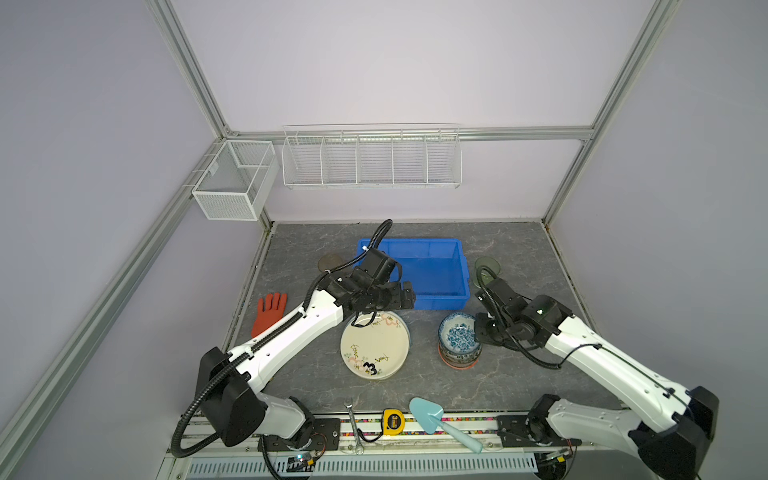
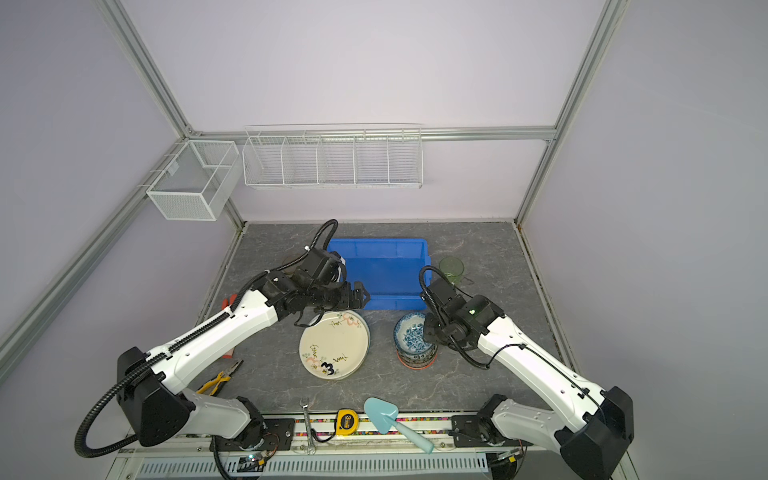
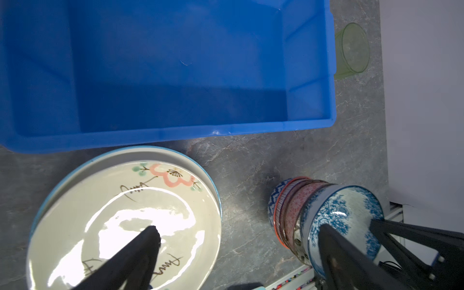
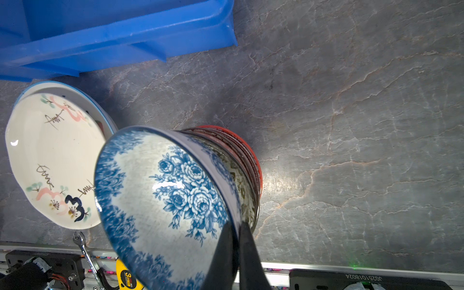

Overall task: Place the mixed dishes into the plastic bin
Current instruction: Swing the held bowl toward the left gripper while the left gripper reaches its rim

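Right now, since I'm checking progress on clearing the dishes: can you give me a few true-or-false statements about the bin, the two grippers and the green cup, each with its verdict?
1. The plastic bin holds no dishes. True.
2. The right gripper is shut on the rim of the blue-white bowl. True.
3. The left gripper grips the cream plate. False: it is open and holds nothing.
4. The green cup stands inside the bin. False: it stands on the table beside the bin.
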Robot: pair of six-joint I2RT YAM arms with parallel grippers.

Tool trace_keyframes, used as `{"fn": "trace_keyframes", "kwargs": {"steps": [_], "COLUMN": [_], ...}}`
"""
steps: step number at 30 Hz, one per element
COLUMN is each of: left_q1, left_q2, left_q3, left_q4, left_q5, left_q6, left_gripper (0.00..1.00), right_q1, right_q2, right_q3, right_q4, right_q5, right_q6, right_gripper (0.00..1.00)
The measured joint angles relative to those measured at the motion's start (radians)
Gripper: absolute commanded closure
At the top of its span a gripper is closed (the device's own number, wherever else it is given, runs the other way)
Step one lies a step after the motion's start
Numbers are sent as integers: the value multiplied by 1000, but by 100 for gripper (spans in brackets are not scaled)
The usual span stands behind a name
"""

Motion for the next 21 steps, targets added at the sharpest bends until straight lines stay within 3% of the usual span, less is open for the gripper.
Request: {"fn": "trace_keyframes", "kwargs": {"steps": [21], "left_q1": [-82], "left_q2": [76], "left_q3": [22], "left_q4": [49], "left_q5": [77], "left_q6": [-79], "left_gripper": [16], "right_q1": [-13], "right_q2": [61], "right_q3": [103], "right_q4": [-3], "right_q5": [-38], "right_q6": [-56], "right_gripper": [93]}}
